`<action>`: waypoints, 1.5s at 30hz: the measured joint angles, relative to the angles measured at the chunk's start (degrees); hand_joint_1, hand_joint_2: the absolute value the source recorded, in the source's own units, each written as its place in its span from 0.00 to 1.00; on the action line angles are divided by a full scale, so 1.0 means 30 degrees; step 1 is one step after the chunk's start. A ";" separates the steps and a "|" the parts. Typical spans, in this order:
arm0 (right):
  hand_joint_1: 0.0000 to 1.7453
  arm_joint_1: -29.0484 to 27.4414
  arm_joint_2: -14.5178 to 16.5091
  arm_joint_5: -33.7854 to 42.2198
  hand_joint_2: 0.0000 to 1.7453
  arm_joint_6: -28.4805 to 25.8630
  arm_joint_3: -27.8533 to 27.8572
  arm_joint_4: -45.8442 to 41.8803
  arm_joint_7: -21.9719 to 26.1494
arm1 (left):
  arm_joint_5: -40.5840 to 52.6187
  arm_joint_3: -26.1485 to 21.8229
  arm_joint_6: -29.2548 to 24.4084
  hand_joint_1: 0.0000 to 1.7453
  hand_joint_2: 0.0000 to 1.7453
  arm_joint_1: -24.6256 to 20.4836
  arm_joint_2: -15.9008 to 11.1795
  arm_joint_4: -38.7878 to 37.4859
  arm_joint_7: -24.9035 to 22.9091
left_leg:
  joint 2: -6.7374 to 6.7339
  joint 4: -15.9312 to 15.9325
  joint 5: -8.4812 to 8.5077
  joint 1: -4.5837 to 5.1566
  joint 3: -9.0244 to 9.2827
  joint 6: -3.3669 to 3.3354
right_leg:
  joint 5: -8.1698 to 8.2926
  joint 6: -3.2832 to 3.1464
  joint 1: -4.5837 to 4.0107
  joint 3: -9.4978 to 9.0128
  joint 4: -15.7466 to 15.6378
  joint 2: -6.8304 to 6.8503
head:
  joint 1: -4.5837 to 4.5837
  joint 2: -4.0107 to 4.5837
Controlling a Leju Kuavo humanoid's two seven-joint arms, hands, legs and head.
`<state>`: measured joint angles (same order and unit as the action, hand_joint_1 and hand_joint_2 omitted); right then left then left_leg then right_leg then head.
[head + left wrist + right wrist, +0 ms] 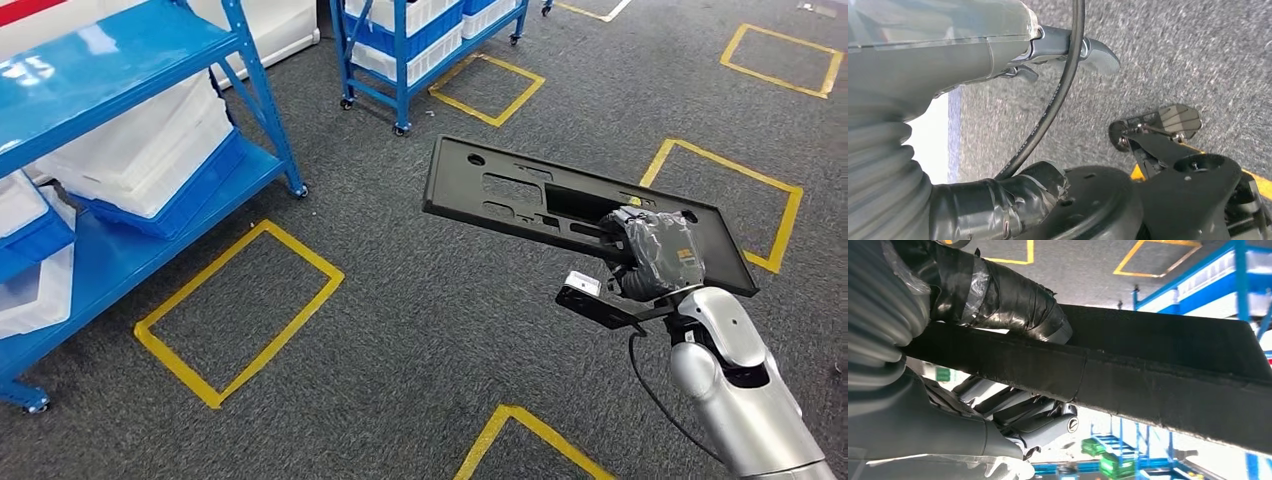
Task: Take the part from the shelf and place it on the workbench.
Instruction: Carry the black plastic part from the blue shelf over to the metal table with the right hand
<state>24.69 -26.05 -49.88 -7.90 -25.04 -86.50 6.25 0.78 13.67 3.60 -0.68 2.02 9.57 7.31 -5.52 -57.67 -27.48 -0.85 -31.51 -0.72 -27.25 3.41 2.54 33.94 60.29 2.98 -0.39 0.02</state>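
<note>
The right hand (655, 252), wrapped in dark tape, is raised in front of the robot on its silver arm (735, 385), with the fingers closed around the near edge of the part (520, 195). In the right wrist view the taped thumb (1013, 302) lies on one face of the part (1158, 365) and the grey fingers (1033, 422) curl against the other, so the plate is clamped between them. The part is a long, flat black plate with cut-outs and holes. It is held about level above the grey carpet (400, 330), reaching from the hand out to the left and away from the robot.

The left hand (1068, 50) hangs over the carpet with its fingers open, holding nothing.

On the far left stands a blue shelf (120, 60) carrying white and blue bins (150, 160). Yellow tape squares (240, 310) mark the carpet.
</note>
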 joint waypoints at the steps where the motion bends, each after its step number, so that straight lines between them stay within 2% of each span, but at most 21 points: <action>1: 1.00 0.0082 0.0013 0.0013 1.00 0.0002 -0.0035 0.0009 -0.0038 | -0.0002 -0.0002 0.0027 0.00 1.00 -0.0001 -0.0033 0.0000 -0.0018 | -0.0138 -0.0032 0.0006 0.0021 -0.0011 0.0177 | -0.0008 -0.0162 -0.0101 -0.0061 -0.0221 0.0065 | 0.0000 0.0000; 4: 1.00 0.0258 0.0035 0.0024 1.00 0.0026 -0.0106 0.0018 -0.0224 | 0.0002 -0.0002 0.0157 0.00 1.00 -0.0090 -0.0064 0.0000 -0.0168 | -0.0278 -0.0081 -0.0049 -0.0074 -0.0031 0.0603 | 0.0203 -0.0816 -0.0274 0.0162 -0.0182 -0.0425 | 0.0016 -0.0002; 6: 1.00 0.0469 0.0073 -0.0013 1.00 0.0046 -0.0169 0.0024 -0.0412 | 0.0017 0.0002 0.0251 0.00 1.00 -0.0085 -0.0082 0.0000 -0.0399 | 0.0576 -0.1142 -0.0907 -0.0177 -0.0494 0.0697 | 0.0392 -0.1232 -0.0308 0.0270 -0.0298 -0.0755 | 0.0031 0.0000; 9: 1.00 0.0813 0.0272 -0.0071 1.00 0.0055 -0.0412 0.0069 -0.0625 | 0.0058 0.0004 0.0388 0.00 1.00 0.0015 -0.0098 0.0000 -0.0753 | 0.1671 -0.4764 -0.2753 -0.0087 -0.2142 0.0476 | 0.0601 -0.1628 -0.0586 0.0539 -0.0302 -0.1363 | 0.0038 0.0000; 11: 1.00 0.0890 0.0382 -0.0104 1.00 0.0055 -0.0606 0.0100 -0.0665 | 0.0089 0.0004 0.0443 0.00 1.00 0.0047 -0.0102 0.0000 -0.0865 | 0.1806 -0.5403 -0.2602 0.0069 -0.2448 0.0202 | 0.0679 -0.1745 -0.0834 0.0662 -0.0249 -0.1872 | 0.0036 0.0000; 14: 1.00 0.1024 0.0446 -0.0151 1.00 0.0055 -0.0763 0.0115 -0.0687 | 0.0144 0.0004 0.0465 0.00 1.00 0.0098 -0.0153 -0.0009 -0.0944 | 0.2694 -0.2173 -0.0808 0.0315 -0.0916 -0.0419 | 0.0721 -0.1769 -0.1047 0.0762 -0.0077 -0.2576 | 0.0023 -0.0002; 17: 1.00 0.1350 0.0651 -0.0692 1.00 0.0144 -0.0970 0.0206 -0.0852 | 0.0745 0.0115 0.0590 0.00 1.00 0.0026 -0.0302 -0.0029 -0.1539 | 0.3346 -0.0531 -0.0383 0.0393 -0.0215 -0.0644 | 0.0874 -0.1528 -0.0928 0.1011 0.0022 -0.3214 | 0.0009 -0.0002; 19: 1.00 0.1456 0.0835 -0.1276 1.00 0.0222 -0.1214 0.0349 -0.1078 | 0.1228 0.0339 0.0729 0.00 1.00 -0.0141 -0.0419 -0.0029 -0.1977 | 0.2905 -0.0228 -0.0179 0.0392 -0.0076 -0.0682 | 0.1017 -0.1313 -0.0834 0.1105 -0.0045 -0.3442 | 0.0021 0.0000; 21: 1.00 0.1675 0.0998 -0.1681 1.00 0.0246 -0.1506 0.0544 -0.1284 | 0.1399 0.0519 0.0731 0.00 1.00 -0.0216 -0.0623 -0.0029 -0.2046 | 0.2384 0.0185 0.0100 0.0301 0.0077 -0.0781 | 0.0557 -0.1141 -0.0894 0.1430 0.0544 -0.2604 | -0.0026 0.0000; 23: 1.00 0.2088 0.1167 -0.1929 1.00 0.0235 -0.1794 0.0729 -0.1444 | 0.1397 0.0566 0.0561 0.00 1.00 -0.0210 -0.0887 -0.0029 -0.1892 | 0.1852 0.0366 0.0230 0.0282 0.0082 -0.0824 | -0.0626 -0.0926 -0.0814 0.2338 0.2496 -0.1492 | -0.0075 0.0000; 25: 1.00 0.2316 0.1297 -0.2051 1.00 0.0220 -0.1998 0.0862 -0.1523 | 0.1362 0.0570 0.0364 0.00 1.00 -0.0229 -0.1120 -0.0029 -0.1719 | 0.1344 0.0355 0.0222 0.0261 0.0034 -0.0787 | -0.1363 -0.0676 -0.0553 0.3157 0.4390 -0.1136 | -0.0073 0.0000; 26: 1.00 0.2343 0.1328 -0.2126 1.00 0.0200 -0.2073 0.0918 -0.1570 | 0.1304 0.0572 0.0245 0.00 1.00 -0.0249 -0.1211 -0.0029 -0.1621 | 0.1106 0.0339 0.0197 0.0238 0.0034 -0.0746 | -0.1249 -0.0563 -0.0414 0.3164 0.4535 -0.1052 | -0.0073 0.0000; 29: 1.00 0.2431 0.1386 -0.2474 1.00 -0.0072 -0.2202 0.1000 -0.1765 | 0.0644 0.0462 -0.0024 0.00 1.00 -0.0300 -0.1399 -0.0029 -0.0811 | 0.0458 0.0201 0.0017 0.0175 0.0066 -0.0459 | 0.0214 -0.0351 -0.0226 0.1462 0.1569 -0.0305 | -0.0079 0.0000; 31: 1.00 0.2528 0.1475 -0.2559 1.00 -0.0446 -0.2213 0.1026 -0.1827 | 0.0236 0.0246 0.0028 0.00 1.00 -0.0355 -0.1523 -0.0029 0.0039 | 0.0098 0.0075 -0.0117 0.0211 0.0073 -0.0165 | 0.0639 -0.0503 -0.0399 0.0660 -0.0039 0.0166 | -0.0071 0.0000; 34: 1.00 0.2484 0.1556 -0.2433 1.00 -0.1042 -0.2147 0.1089 -0.1790 | 0.0295 0.0082 0.0051 0.00 1.00 -0.0553 -0.1504 -0.0029 0.0654 | -0.0310 0.0034 -0.0247 0.0186 0.0138 0.0229 | 0.0646 -0.0947 -0.0569 0.0710 -0.0238 -0.0283 | -0.0064 0.0000; 36: 1.00 0.2341 0.1556 -0.2344 1.00 -0.1431 -0.1976 0.1075 -0.1696 | 0.0357 0.0069 0.0038 0.00 1.00 -0.0602 -0.1399 -0.0029 0.0716 | 0.0329 -0.0676 -0.0849 0.0067 -0.0123 0.0366 | 0.0732 -0.1274 -0.0535 0.0658 -0.0372 -0.0666 | -0.0062 0.0000; 38: 1.00 0.2174 0.1554 -0.2288 1.00 -0.1692 -0.1820 0.1036 -0.1656 | 0.0428 0.0064 0.0045 0.00 1.00 -0.0541 -0.1302 -0.0029 0.0689 | 0.1350 -0.2884 -0.2077 0.0010 -0.1139 0.0364 | 0.0790 -0.1527 -0.0583 0.0640 -0.0435 -0.1065 | -0.0057 0.0000; 40: 1.00 0.1630 0.1419 -0.2169 1.00 -0.1949 -0.1617 0.0829 -0.1677 | 0.0668 0.0080 0.0076 0.00 1.00 -0.0491 -0.1200 -0.0029 0.0412 | 0.1713 -0.5219 -0.2888 0.0028 -0.2329 0.0301 | 0.0803 -0.1619 -0.0719 0.0642 -0.0424 -0.1549 | -0.0055 0.0000; 42: 1.00 0.0143 0.0796 -0.1800 1.00 -0.2582 -0.0975 0.0082 -0.1661 | 0.0901 0.0108 0.0040 0.00 1.00 -0.0467 -0.1033 -0.0029 -0.0165 | 0.1833 -0.5190 -0.2305 0.0061 -0.2472 0.0135 | 0.0763 -0.1622 -0.0846 0.0566 -0.0402 -0.1983 | -0.0055 0.0000; 43: 1.00 -0.0953 0.0307 -0.1531 1.00 -0.3028 -0.0402 -0.0494 -0.1579 | 0.0942 0.0117 -0.0038 0.00 1.00 -0.0439 -0.0920 -0.0029 -0.0465 | 0.2007 -0.4152 -0.1584 0.0074 -0.2049 0.0013 | 0.0721 -0.1602 -0.0889 0.0503 -0.0384 -0.2141 | -0.0055 0.0000; 45: 1.00 -0.3399 -0.0665 -0.1056 1.00 -0.3918 0.1339 -0.1809 -0.1156 | 0.0863 0.0117 -0.0273 0.00 1.00 -0.0243 -0.0687 -0.0033 -0.0916 | 0.3114 -0.1677 -0.0470 0.0027 -0.0969 -0.0208 | 0.0618 -0.1503 -0.0913 0.0505 -0.0288 -0.2405 | -0.0070 -0.0002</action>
<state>14.50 -28.04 -53.05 -19.66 -21.02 -91.93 2.78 3.37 14.02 2.78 -1.40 -0.04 9.48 4.56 3.82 -62.70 -28.89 -0.77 -34.42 -1.34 -25.39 -1.11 -0.20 35.46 59.43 -4.23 -0.60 0.02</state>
